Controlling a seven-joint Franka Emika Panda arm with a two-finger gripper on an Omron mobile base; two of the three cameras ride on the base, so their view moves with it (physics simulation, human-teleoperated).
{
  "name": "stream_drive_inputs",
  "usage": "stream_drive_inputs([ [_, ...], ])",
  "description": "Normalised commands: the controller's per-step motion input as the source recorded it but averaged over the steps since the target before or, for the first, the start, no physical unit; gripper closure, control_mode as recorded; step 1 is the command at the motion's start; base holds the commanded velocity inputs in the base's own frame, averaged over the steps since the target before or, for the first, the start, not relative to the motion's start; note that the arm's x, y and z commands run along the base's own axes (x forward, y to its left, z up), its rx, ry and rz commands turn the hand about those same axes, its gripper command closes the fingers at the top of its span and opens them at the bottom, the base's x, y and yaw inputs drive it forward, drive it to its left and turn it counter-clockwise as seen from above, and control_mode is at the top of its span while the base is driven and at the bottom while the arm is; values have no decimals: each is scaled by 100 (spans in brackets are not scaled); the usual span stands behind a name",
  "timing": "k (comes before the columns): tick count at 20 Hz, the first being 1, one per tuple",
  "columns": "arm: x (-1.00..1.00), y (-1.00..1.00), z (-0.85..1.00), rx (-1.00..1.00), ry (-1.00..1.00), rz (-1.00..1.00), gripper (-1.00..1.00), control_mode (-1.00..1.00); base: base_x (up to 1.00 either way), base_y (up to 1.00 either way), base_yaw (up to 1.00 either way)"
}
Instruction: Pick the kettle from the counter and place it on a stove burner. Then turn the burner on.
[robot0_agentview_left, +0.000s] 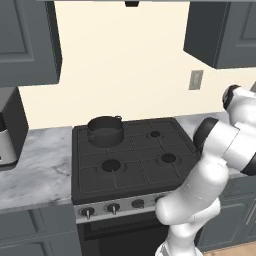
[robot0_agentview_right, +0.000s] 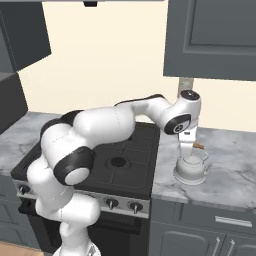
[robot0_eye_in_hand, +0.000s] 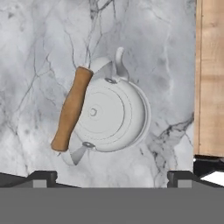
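On the stove (robot0_agentview_left: 132, 155), a dark grey pot (robot0_agentview_left: 105, 130) was seen on the rear left burner, while the other burners were left bare under the grates. To the right of the stove, the kettle (robot0_agentview_right: 191, 169) was found standing upright on the marble counter (robot0_agentview_right: 230, 167), its brown handle (robot0_eye_in_hand: 71, 108) arched over the lid and offset to one side. Directly above the kettle, the gripper (robot0_agentview_right: 187, 147) was held with its jaws spread wide and released, nothing being grasped and the kettle not yet touched.
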Motion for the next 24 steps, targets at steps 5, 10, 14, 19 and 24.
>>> stream_drive_inputs([
  [5,32,-14,-11,1,3,0,-100,-100,0,0,0],
  [10,30,-23,-21,2,0,0,-100,-100,0,0,0],
  [14,28,-29,-23,3,0,0,-100,-100,0,0,0],
  [19,29,-31,-18,3,1,0,-100,-100,0,0,0],
  [24,36,-18,-14,1,4,0,-100,-100,0,0,0],
])
